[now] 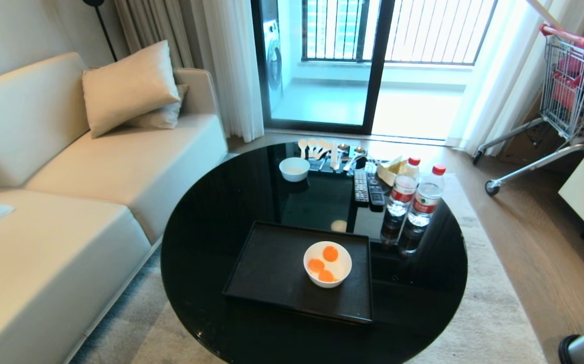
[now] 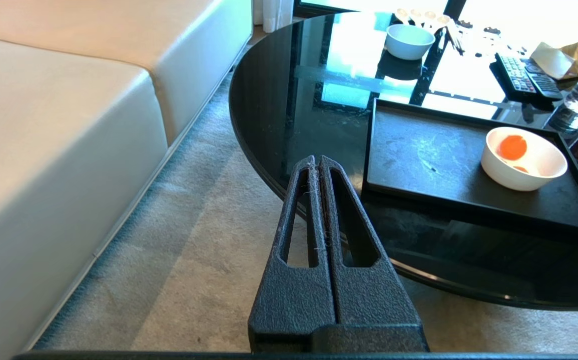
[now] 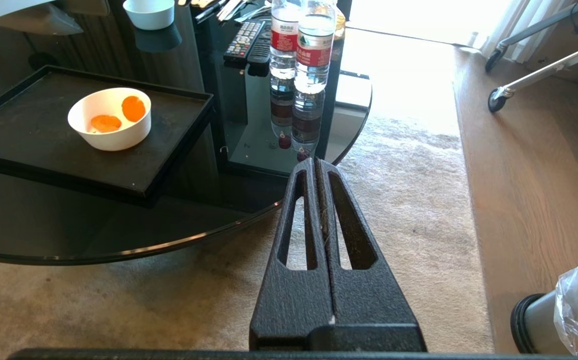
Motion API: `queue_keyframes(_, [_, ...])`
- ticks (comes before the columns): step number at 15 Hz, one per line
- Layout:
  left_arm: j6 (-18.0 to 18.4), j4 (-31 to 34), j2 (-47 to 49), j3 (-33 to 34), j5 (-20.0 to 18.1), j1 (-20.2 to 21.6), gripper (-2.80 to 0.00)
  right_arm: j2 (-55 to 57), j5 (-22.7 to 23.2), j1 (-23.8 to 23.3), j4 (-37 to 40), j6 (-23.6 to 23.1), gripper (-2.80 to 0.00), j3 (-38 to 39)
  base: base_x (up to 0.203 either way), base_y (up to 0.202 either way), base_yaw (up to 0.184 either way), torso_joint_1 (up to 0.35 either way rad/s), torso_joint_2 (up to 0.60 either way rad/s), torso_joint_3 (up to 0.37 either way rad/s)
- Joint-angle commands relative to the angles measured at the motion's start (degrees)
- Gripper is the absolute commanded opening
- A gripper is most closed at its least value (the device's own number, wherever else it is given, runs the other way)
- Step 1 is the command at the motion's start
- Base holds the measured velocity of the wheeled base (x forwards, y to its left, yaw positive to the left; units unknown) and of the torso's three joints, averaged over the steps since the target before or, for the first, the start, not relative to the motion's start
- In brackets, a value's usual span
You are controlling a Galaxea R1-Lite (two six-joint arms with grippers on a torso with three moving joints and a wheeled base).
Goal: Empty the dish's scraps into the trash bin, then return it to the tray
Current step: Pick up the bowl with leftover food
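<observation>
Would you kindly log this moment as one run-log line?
stage: not started | dish: on tray, holding scraps | trash bin: on floor | left gripper: shut, empty | right gripper: shut, empty

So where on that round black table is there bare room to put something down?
The tray is bare left of the dish. The tabletop is bare between the tray and the other bowl. The far edge is crowded: spoons, remotes, bottles.

Scraps (image 1: 323,264) in dish (image 1: 341,275) on tray (image 1: 271,268)
</observation>
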Motion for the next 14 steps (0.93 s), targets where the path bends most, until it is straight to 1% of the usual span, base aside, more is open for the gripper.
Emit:
queue_keyframes(1, [-0.1, 0.0, 0.0, 0.0, 0.0, 0.0, -2.8, 0.1, 0.0, 0.0, 0.0, 0.0, -2.8, 0.0, 0.0, 0.0, 0.0, 0.0, 0.0, 0.0])
queue_keyframes(3, [-0.1, 0.0, 0.0, 0.0, 0.0, 0.0, -2.8, 0.1, 0.0, 0.0, 0.0, -0.1, -2.8, 0.0, 0.0, 0.0, 0.0, 0.0, 0.0, 0.0])
queue_keyframes(5, [-0.1, 0.0, 0.0, 0.0, 0.0, 0.0, -2.8, 0.1, 0.2, 0.0, 0.0, -2.0, -2.8, 0.0, 0.0, 0.0, 0.0, 0.0, 0.0, 0.0])
queue_keyframes(7, [-0.1, 0.0, 0.0, 0.0, 0.0, 0.0, -2.8, 0.1, 0.5, 0.0, 0.2, -3.0, -2.8, -0.1, 0.0, 0.0, 0.0, 0.0, 0.0, 0.0])
queue_keyframes(9, [-0.1, 0.0, 0.0, 0.0, 0.0, 0.0, -2.8, 0.2, 1.8, 0.0, 1.1, -4.4, -2.8, -1.9, 0.0, 0.0, 0.0, 0.0, 0.0, 0.0])
queue_keyframes(10, [-0.1, 0.0, 0.0, 0.0, 0.0, 0.0, -2.8, 1.5, 3.3, 0.0, 1.6, -4.7, -2.8, -3.9, 0.0, 0.0, 0.0, 0.0, 0.0, 0.0])
queue_keyframes(12, [-0.1, 0.0, 0.0, 0.0, 0.0, 0.0, -2.8, 8.3, 5.8, 0.0, 1.6, -4.9, -2.8, -8.2, 0.0, 0.0, 0.0, 0.0, 0.0, 0.0])
queue_keyframes(14, [-0.1, 0.0, 0.0, 0.0, 0.0, 0.0, -2.8, 17.7, 6.8, 0.0, 0.0, -5.1, -2.8, -13.6, 0.0, 0.0, 0.0, 0.0, 0.0, 0.0])
